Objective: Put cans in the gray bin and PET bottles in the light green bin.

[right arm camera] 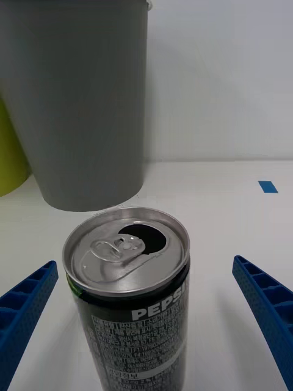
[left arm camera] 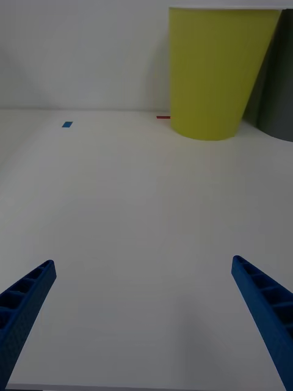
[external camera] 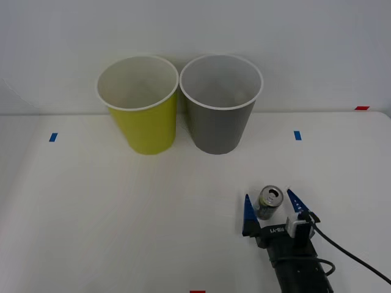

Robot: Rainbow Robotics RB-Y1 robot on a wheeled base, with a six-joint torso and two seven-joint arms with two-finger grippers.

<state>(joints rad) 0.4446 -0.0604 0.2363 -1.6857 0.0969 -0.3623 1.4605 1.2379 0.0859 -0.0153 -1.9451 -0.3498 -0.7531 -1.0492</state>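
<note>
Front camera high, facing forward-down over table (external camera: 91,213). Wrist cameras low, near tabletop, facing far bins; all share gray bin (external camera: 220,113).

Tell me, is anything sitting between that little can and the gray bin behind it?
No. In the front view, only bare white table lies between the can, which stands inside the open right gripper, and the gray bin.

My right gripper (external camera: 269,210) sits low at about five o'clock on the table, wrist and forearm trailing back toward six, blue fingers (right arm camera: 24,305) spread wide apart. My left gripper (left arm camera: 143,317) hangs with its fingers equally splayed, touching nothing.
</note>
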